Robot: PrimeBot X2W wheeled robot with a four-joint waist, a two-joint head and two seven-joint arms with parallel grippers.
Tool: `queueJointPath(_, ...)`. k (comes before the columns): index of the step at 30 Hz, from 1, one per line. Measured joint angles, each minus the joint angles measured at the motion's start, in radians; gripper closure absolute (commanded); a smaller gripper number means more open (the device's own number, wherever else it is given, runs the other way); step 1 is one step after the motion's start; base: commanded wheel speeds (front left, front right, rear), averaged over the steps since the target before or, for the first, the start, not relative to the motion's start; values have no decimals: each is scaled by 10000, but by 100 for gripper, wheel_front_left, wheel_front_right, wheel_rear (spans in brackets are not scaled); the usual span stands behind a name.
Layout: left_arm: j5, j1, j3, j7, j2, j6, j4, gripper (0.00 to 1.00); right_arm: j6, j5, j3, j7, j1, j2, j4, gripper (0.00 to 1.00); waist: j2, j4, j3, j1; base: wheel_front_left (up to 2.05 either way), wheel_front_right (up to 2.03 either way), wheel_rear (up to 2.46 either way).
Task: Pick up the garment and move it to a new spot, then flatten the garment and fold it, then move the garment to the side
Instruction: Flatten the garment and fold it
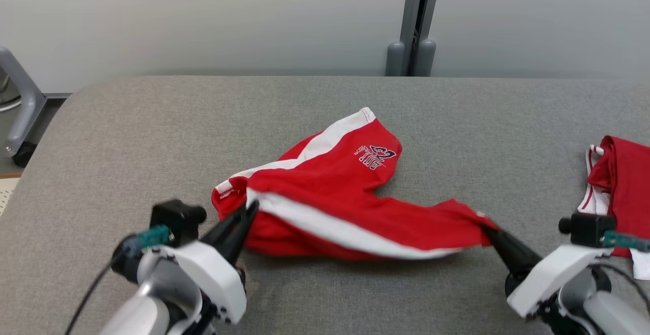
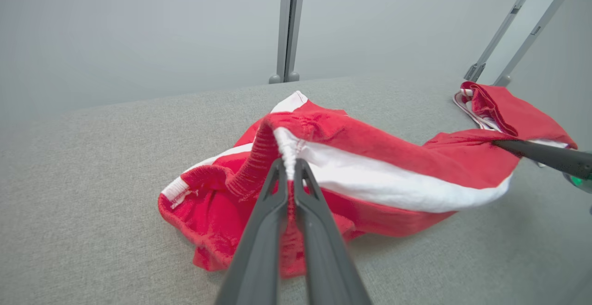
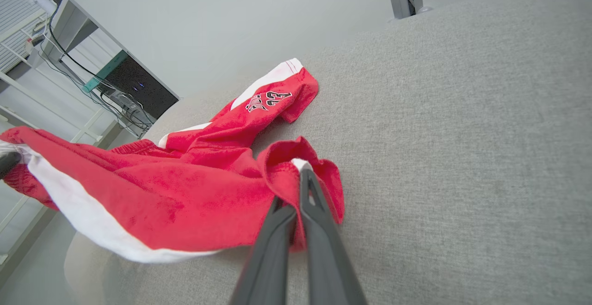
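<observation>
The garment is a pair of red shorts with white side stripes and a printed number, lying crumpled in the middle of the grey padded table. My left gripper is shut on its left end at the ribbed waistband. At the right end, my right gripper is shut on a fold of red cloth. The near stretch of cloth hangs between the two grips, slightly off the table, while one leg with the number lies flat farther back.
A second red and white garment lies bunched at the table's right edge, close behind my right wrist. A grey post stands behind the table. A grey metal frame sits off the left edge.
</observation>
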Motion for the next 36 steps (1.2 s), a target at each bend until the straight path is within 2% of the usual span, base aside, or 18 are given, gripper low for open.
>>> queueJointPath(6,-88,-1682,291,167,169,-506,602,100,0,104,-349,345,-1267,-33,-299,100,0,-119,414,0,0,0,0)
queueJointPath(11,-259,-3953,529,393,228,-1024,1597,100,0,226,-617,966,-3079,-23,-303,100,0,-242,1065,0,0,0,0)
queueJointPath(18,-385,-7674,468,447,217,-1448,3593,100,0,489,-938,1645,-6256,297,575,100,0,-458,2318,0,0,0,0)
queueJointPath(21,-121,-9272,148,311,449,-1507,4575,100,0,510,-1018,1672,-7661,464,1035,100,0,-553,2885,0,0,0,0)
queueJointPath(25,10,-11159,-523,-82,752,-1530,5726,100,0,278,-1026,1162,-9510,757,1680,100,0,-700,3572,0,0,0,0)
queueJointPath(29,-374,-12611,-1093,-604,602,-1538,6807,100,0,293,-1087,662,-10878,909,2326,100,0,-772,4083,0,0,0,0)
queueJointPath(36,-1260,-14227,-1360,-1544,81,-1542,8594,100,2,121,-855,-190,-12763,882,3147,100,0,-719,4456,1,0,0,0)
